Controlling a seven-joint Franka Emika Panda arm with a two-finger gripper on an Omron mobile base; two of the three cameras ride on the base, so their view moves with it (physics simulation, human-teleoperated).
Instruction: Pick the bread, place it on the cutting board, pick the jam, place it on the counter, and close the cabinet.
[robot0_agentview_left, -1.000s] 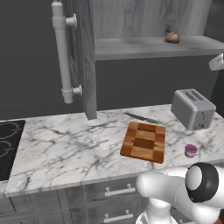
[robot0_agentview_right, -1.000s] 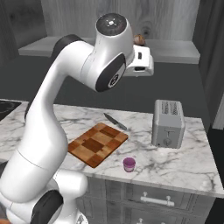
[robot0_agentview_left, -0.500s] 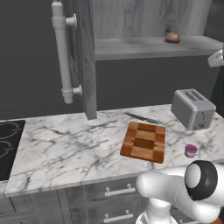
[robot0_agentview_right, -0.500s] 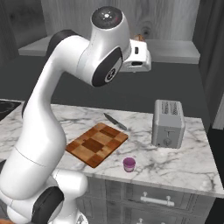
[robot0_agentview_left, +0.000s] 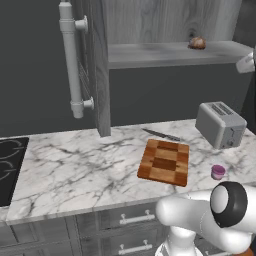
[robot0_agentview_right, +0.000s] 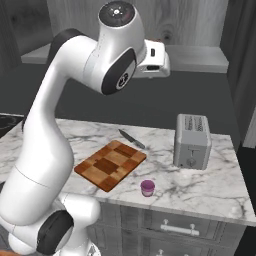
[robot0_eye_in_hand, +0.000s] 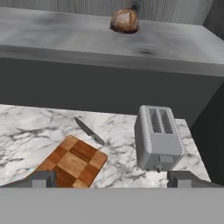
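The jam (robot0_agentview_right: 147, 188) already sits on the counter (robot0_agentview_left: 65, 170) right of the empty board (robot0_agentview_left: 164, 161), while the bread (robot0_eye_in_hand: 125, 20) waits on the open cabinet (robot0_agentview_left: 170, 52) shelf, the gripper (robot0_eye_in_hand: 111, 178) wide and empty.

Grey toaster (robot0_agentview_left: 220, 124), knife (robot0_agentview_left: 161, 134), seemingly black stovetop (robot0_agentview_left: 10, 167)

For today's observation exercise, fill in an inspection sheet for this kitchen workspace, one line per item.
Surface: marble counter, mostly bare.
Job's things: bread on the cabinet shelf; cutting board bare; jam already on the counter near its front edge; cabinet door open.
Clutter: toaster, knife behind the board.
Tool: tool open, holding nothing, facing the shelf.
Cables: nothing seen.
Surroundings: black stovetop at left; drawers below.
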